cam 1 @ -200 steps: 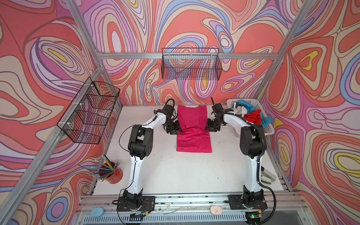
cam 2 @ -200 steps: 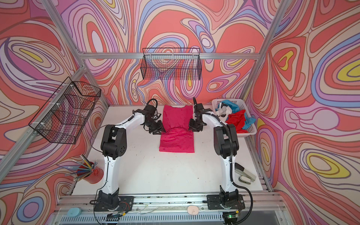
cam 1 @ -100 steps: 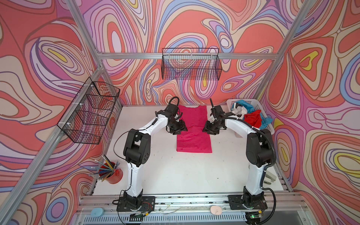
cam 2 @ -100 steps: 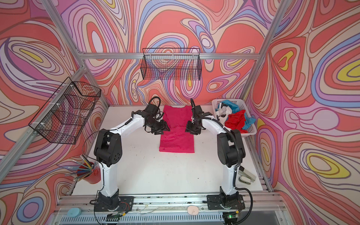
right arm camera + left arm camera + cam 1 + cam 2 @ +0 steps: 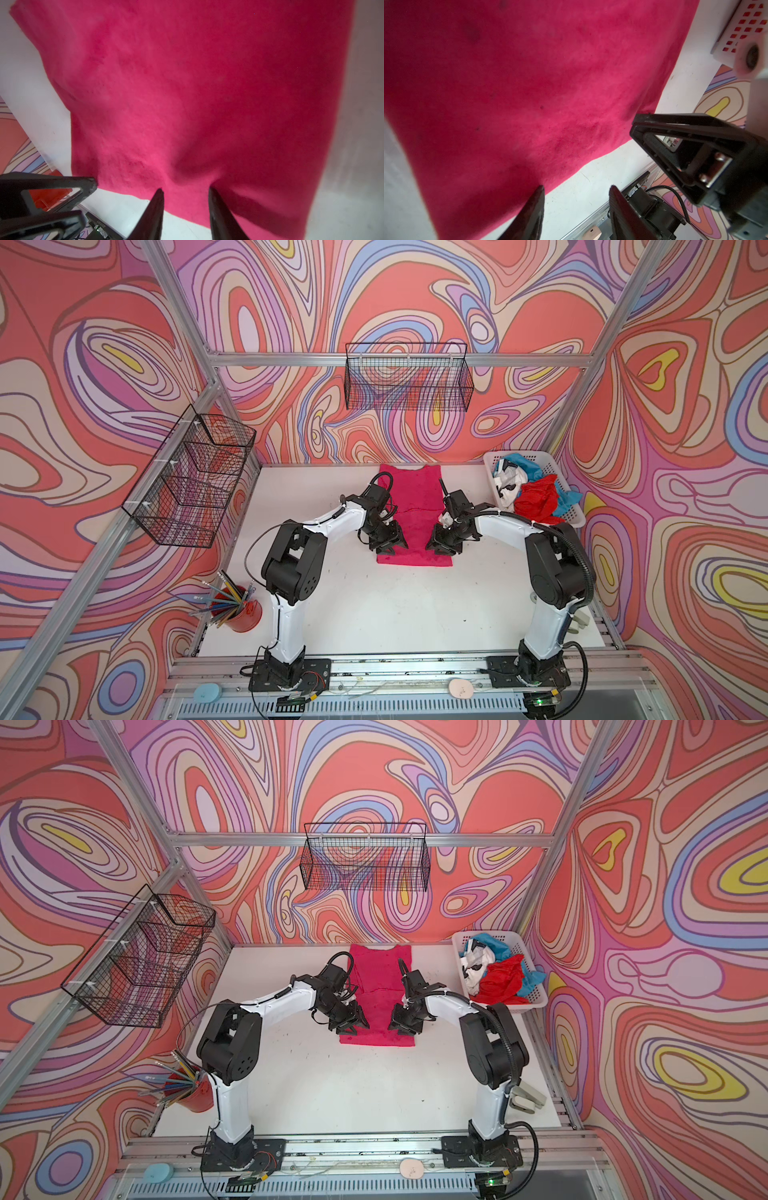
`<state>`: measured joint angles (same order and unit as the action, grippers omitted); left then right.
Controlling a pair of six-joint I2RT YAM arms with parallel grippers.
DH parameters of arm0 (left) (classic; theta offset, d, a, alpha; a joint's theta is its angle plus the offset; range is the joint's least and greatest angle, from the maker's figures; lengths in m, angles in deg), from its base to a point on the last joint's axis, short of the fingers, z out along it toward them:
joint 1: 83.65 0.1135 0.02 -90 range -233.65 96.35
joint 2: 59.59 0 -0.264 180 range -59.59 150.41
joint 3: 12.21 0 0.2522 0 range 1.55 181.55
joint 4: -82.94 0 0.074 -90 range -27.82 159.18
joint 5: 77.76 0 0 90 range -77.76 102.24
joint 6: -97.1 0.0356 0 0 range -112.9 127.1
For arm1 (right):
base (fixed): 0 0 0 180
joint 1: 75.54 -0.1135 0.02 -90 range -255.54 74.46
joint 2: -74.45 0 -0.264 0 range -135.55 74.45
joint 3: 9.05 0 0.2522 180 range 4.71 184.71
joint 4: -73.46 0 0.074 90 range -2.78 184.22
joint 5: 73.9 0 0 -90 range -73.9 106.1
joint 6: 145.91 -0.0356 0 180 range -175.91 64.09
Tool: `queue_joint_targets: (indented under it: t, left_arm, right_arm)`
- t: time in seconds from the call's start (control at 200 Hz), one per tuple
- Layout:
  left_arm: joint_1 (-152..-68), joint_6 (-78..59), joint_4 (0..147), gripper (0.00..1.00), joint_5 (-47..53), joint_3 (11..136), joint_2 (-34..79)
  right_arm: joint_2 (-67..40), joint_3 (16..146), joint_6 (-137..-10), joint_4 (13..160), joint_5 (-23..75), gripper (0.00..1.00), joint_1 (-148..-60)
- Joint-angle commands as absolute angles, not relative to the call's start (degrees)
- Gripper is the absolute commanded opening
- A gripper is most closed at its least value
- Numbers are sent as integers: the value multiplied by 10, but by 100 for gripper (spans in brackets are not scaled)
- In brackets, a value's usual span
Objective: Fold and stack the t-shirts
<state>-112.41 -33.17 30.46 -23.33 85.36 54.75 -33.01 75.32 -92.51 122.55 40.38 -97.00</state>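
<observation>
T-shirt [image 5: 415,506] — fuzzy magenta rectangle

**White tabletop and what lies on it**

The white table [image 5: 374,605] carries a magenta t-shirt [image 5: 415,497] lying flat at the far middle, reaching the back edge. A white slotted basket [image 5: 575,516] sits in the far right corner. A red cup [image 5: 247,616] of pencils stands by the left edge. A pale grey object [image 5: 528,1099] lies near the right edge.

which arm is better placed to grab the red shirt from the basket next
Right. The white slotted plastic basket holding the crumpled red cloth shirt sits on the right arm's side near the right hand; the left hand is across the magenta-pink shirt.
</observation>
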Motion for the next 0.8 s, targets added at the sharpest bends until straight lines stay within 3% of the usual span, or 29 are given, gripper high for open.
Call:
queue_joint_targets:
  t: [0.0,0.486,0.791]
  left_arm:
    - [-1123,-298,276,52,-210,848,548]
    - [-1112,-250,256,50,-99,782,551]
    - [-1134,-262,224,51,-153,866,515]
  right_arm:
    - [-322,736,-930,1204,406,37,-969]
    - [-328,693,-876,1230,348,37,-965]
    - [-291,751,-892,1270,379,37,-982]
